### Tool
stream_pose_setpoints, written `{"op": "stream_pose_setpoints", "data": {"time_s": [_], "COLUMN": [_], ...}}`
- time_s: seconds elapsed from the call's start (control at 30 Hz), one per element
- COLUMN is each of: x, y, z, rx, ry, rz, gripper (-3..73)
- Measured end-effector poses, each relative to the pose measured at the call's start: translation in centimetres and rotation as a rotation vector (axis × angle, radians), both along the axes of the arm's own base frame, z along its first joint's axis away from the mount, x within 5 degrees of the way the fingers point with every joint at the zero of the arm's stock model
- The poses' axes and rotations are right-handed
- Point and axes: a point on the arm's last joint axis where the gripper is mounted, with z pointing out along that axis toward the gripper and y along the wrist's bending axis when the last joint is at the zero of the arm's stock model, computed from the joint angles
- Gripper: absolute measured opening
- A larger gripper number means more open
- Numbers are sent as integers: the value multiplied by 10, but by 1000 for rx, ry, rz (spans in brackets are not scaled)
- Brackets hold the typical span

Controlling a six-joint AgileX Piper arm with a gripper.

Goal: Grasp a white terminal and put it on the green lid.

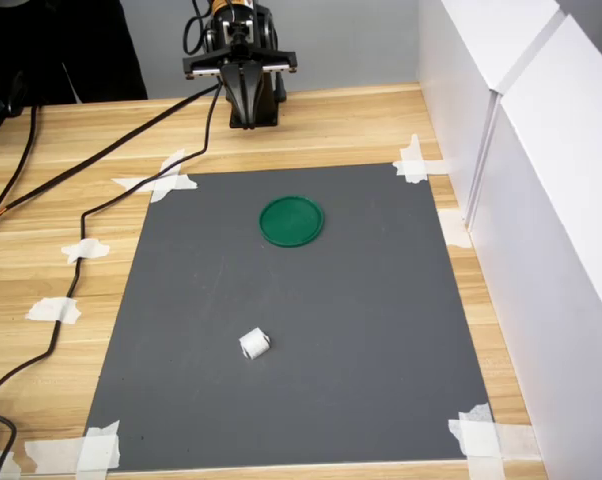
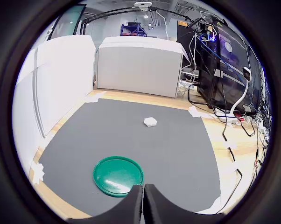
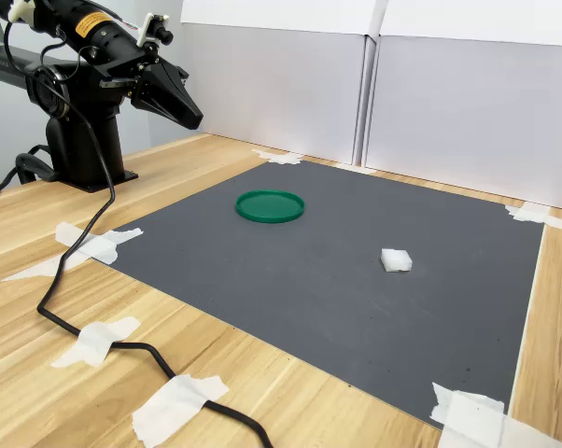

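A small white terminal [image 1: 254, 344] [image 2: 150, 122] [image 3: 396, 260] lies alone on the dark grey mat, toward the near edge in the first exterior view. The round green lid [image 1: 291, 220] [image 2: 118, 176] [image 3: 270, 205] rests flat on the mat's far half, with nothing on it. My gripper [image 1: 243, 108] [image 2: 143, 196] [image 3: 193, 119] hangs in the air beyond the mat's far edge, near the arm's base. Its black fingers are pressed together with nothing between them. It is well apart from both the lid and the terminal.
The grey mat [image 1: 381, 330] is taped at its corners to a wooden table [image 1: 71, 200]. White panels [image 1: 541, 200] wall the first exterior view's right side. Black cables [image 1: 81, 215] trail over the table on the first exterior view's left. The arm's base [image 3: 80, 149] stands beyond the mat.
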Motion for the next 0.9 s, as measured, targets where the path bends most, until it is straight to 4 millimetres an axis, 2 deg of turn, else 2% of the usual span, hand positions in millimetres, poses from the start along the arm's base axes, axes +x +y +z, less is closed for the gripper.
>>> {"op": "stream_pose_setpoints", "data": {"time_s": [0.1,0.27,0.33,0.47,0.67,0.77,0.9], "x": [7,24,34,50,71,87,111], "y": [1,3,4,4,-2,-3,-2], "z": [21,69,82,95,97,97,105], "rx": [-4,-28,-38,-56,-172,-191,-190], "ry": [61,192,240,299,485,594,674], "rz": [9,32,40,42,31,35,38], "gripper": [-16,-16,-16,-16,5,67,222]}}
